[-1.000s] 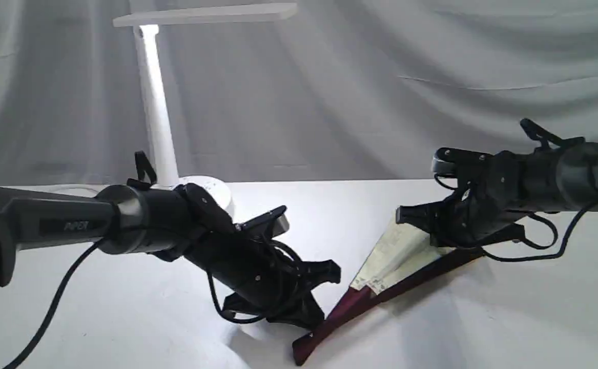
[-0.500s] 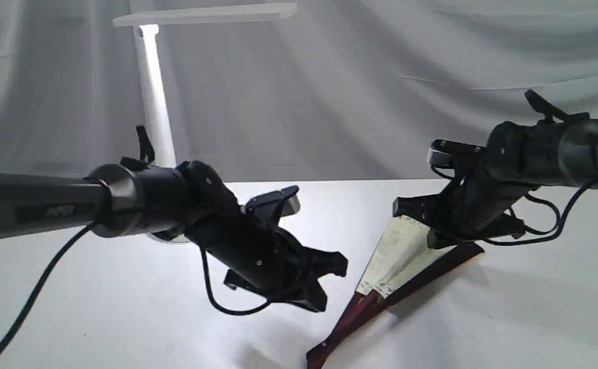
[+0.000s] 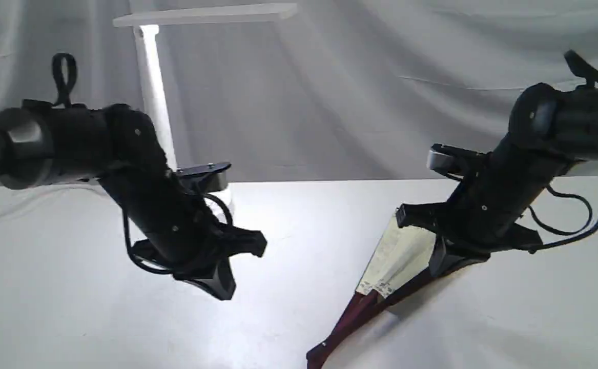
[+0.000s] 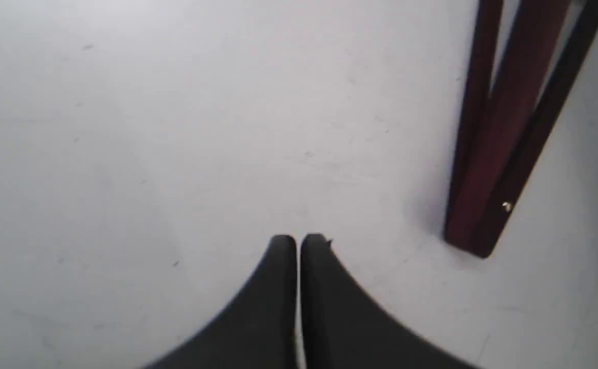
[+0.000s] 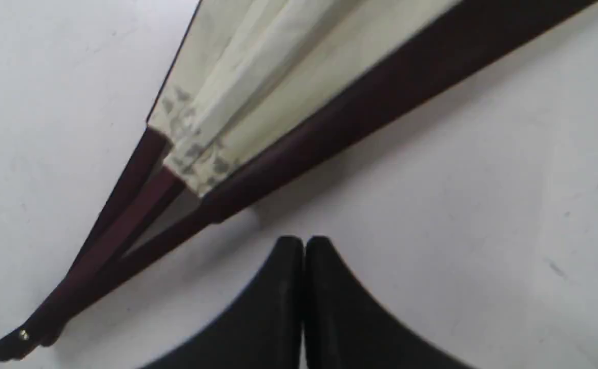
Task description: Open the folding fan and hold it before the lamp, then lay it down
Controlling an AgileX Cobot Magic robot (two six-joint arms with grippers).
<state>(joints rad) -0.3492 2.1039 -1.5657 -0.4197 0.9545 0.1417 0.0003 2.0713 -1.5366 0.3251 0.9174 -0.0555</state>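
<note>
Nearest the exterior camera, on the white table (image 3: 73, 318), the folding fan (image 3: 396, 256) is found lying flat, with its riveted pivot end closest and its leaf running away to the right. It is opened only to a narrow wedge; cream pleats with a grey floral edge are seen between dark maroon guards.

Right gripper (image 3: 439, 264): the jaws are pressed together and nothing is grasped. The tips are held just beside the fan's outer guard, near where leaf meets ribs. In the right wrist view a strip of bare table is seen between the right gripper (image 5: 304, 241) and the folding fan (image 5: 278, 102).

Left gripper (image 3: 224, 289): the jaws are likewise closed and empty. The tips are pointed down over bare table, left of the fan's pivot end and apart from it.

Lamp (image 3: 152, 102): stood upright beyond the fan, to its far left. A slim white post and a flat light bar are seen; the round base is partly hidden.

Grey draped cloth (image 3: 380, 77): hung farthest behind the fan.
</note>
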